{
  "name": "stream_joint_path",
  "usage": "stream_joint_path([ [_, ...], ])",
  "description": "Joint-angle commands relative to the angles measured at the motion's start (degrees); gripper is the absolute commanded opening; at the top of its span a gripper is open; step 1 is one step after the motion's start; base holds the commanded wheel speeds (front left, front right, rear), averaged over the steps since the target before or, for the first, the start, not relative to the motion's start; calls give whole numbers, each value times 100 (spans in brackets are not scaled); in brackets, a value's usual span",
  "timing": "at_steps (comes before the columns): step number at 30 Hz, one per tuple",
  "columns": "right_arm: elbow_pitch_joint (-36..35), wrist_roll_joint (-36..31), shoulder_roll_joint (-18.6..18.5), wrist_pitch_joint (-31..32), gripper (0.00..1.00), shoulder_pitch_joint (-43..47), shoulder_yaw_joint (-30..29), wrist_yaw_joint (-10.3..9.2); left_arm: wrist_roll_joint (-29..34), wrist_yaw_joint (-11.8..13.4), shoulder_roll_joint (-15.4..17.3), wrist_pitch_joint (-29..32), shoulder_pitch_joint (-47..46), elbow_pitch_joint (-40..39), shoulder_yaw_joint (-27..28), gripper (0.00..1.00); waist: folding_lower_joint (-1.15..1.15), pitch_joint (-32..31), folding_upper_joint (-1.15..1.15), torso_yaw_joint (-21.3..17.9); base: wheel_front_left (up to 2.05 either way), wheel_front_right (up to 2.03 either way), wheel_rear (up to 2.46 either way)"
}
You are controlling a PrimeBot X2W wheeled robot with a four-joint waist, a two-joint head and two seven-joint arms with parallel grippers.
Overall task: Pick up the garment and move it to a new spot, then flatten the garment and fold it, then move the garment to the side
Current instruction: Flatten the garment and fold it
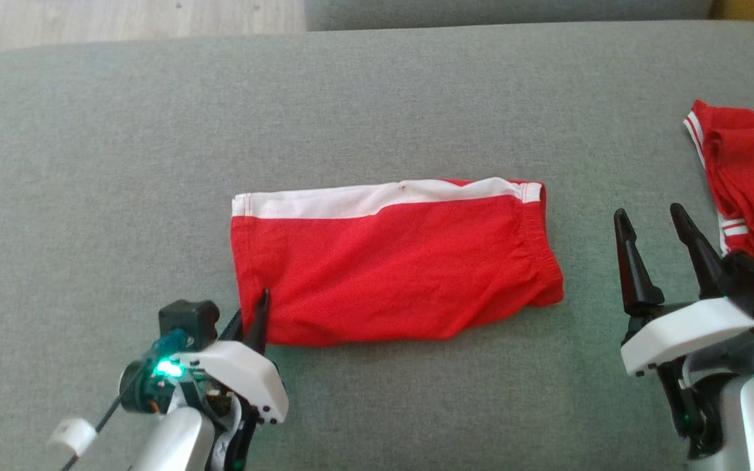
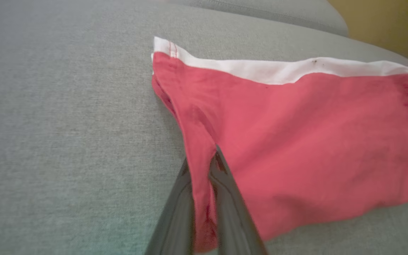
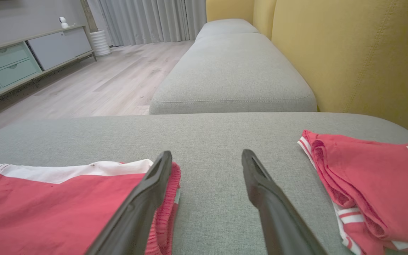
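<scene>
Pinching the red-and-white garment (image 1: 390, 261) at its lower-left corner, left gripper (image 1: 252, 306) is clamped on the fabric — garment lies flat mid-frame on the grey cushion (image 1: 122, 163) — while right gripper (image 1: 648, 210) sits spread wide and empty at lower right, just beside a second red pile (image 1: 750, 176).

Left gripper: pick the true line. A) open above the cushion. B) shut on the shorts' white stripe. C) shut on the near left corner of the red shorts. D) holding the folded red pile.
C: the left gripper pinches a fold of the red shorts at their near left corner.
</scene>
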Motion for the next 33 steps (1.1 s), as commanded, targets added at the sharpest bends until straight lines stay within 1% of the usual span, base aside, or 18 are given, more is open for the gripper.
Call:
stream_joint_path([
  [1,-194,6,-12,19,100,-2,121,-4,0,75,21,-167,-160,-236,220,14,1,-32,0,28,0,0,0],
  [2,-173,3,-12,30,100,-5,116,-4,2,99,-8,-289,-150,-238,242,39,1,-50,0,37,0,0,0],
  [3,-149,-1,-11,46,100,-12,118,-4,33,122,-24,-446,-157,-248,259,100,1,-65,0,42,0,0,0],
  [9,-22,-47,-11,269,100,-127,196,-4,203,212,-59,-1262,-221,-290,342,100,1,-211,0,89,0,0,0],
  [15,176,-45,-11,712,100,-303,390,-4,328,339,32,-1729,-29,-552,421,100,1,-331,0,177,0,0,0],
  [16,176,-45,-11,712,100,-303,390,-4,328,339,32,-1729,-29,-552,421,100,1,-331,0,177,0,0,0],
  [18,329,-100,-11,917,100,-403,466,-4,345,401,53,-1871,96,-708,465,100,1,-345,0,226,0,0,0],
  [23,902,-104,-11,1388,100,-717,572,-4,343,558,51,-1987,450,-1006,502,100,1,-327,0,410,0,0,0],
  [28,1640,-142,-11,1683,100,-1014,376,-4,344,668,11,-2015,687,-1226,466,100,1,-303,0,630,0,0,0],
  [31,2051,-139,-11,1833,100,-1114,244,-4,334,693,20,-2029,741,-1264,468,100,1,-294,0,737,0,0,0],
  [33,2283,-15,-11,1953,100,-1154,215,-4,325,704,24,-2040,762,-1276,468,100,1,-294,0,773,0,0,0],
])
